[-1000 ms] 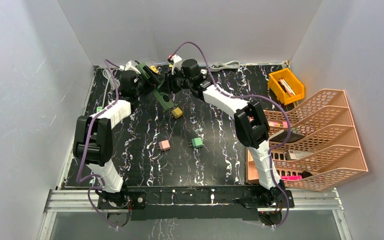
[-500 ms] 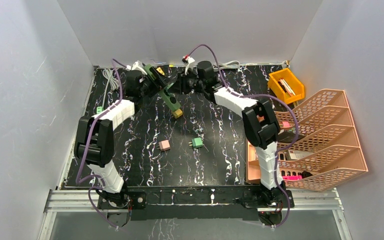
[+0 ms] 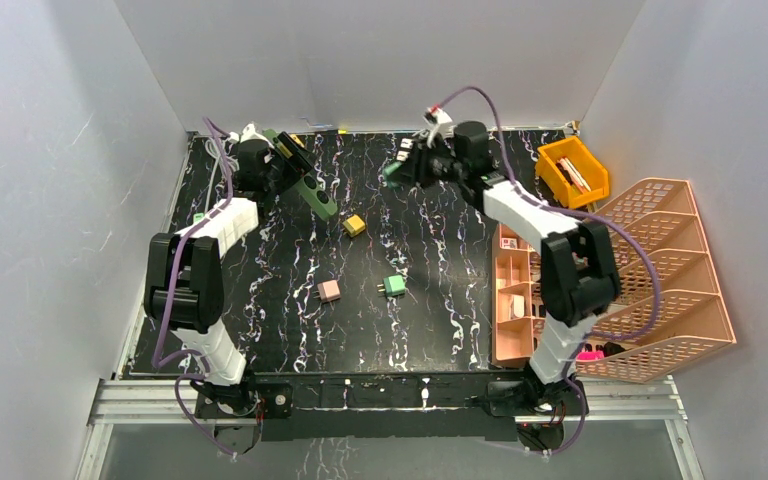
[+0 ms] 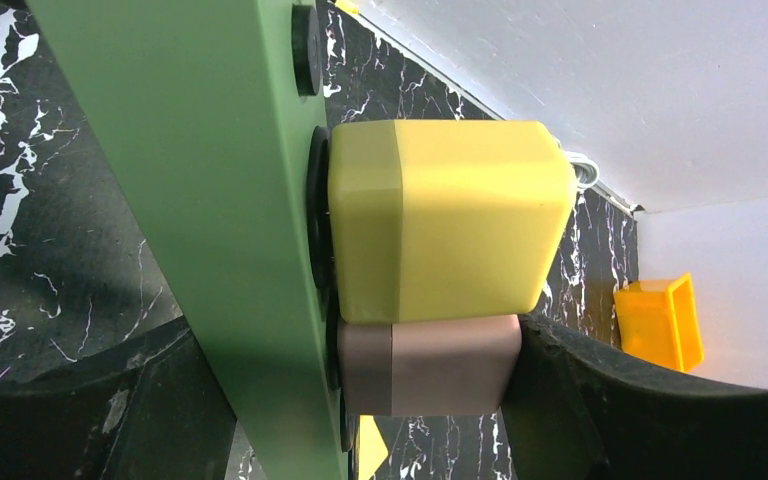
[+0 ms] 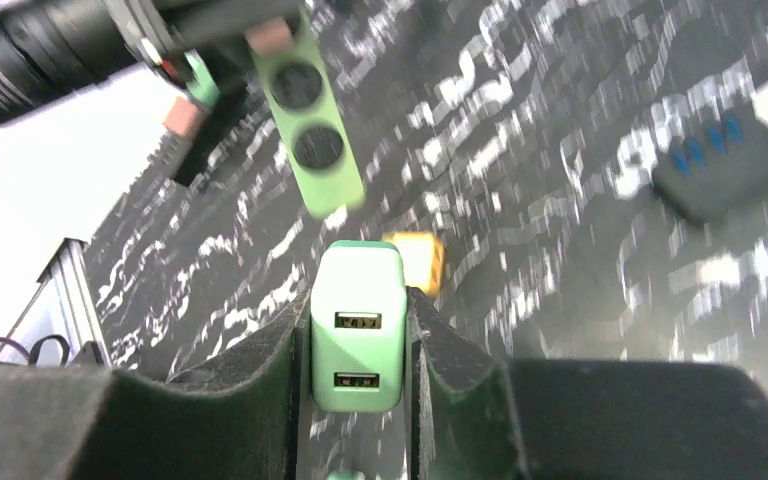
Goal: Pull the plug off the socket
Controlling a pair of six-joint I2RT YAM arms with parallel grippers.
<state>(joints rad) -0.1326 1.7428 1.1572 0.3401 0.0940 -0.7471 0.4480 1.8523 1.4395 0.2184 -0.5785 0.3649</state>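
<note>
Black marbled tabletop (image 3: 440, 310), white walls. Upper centre of the top view: right gripper (image 5: 357, 305) pinches a green plug (image 5: 357, 345) by its flat sides, narrow grip, USB face toward the wrist camera. It hangs in the air, well apart from the strip. Upper left: left gripper (image 4: 355, 380), jaws fairly wide, clamps the green socket strip (image 4: 190, 200), one finger behind it, the other against the outer end of a seated pink plug (image 4: 430, 365). A yellow plug (image 4: 450, 220) sits seated just above it. The plugs look light, rigid and smooth, so probably slippery. Best hold: flat side faces, mid-body, pulling straight out along the prongs. The strip looks stiff and needs bracing.
</note>
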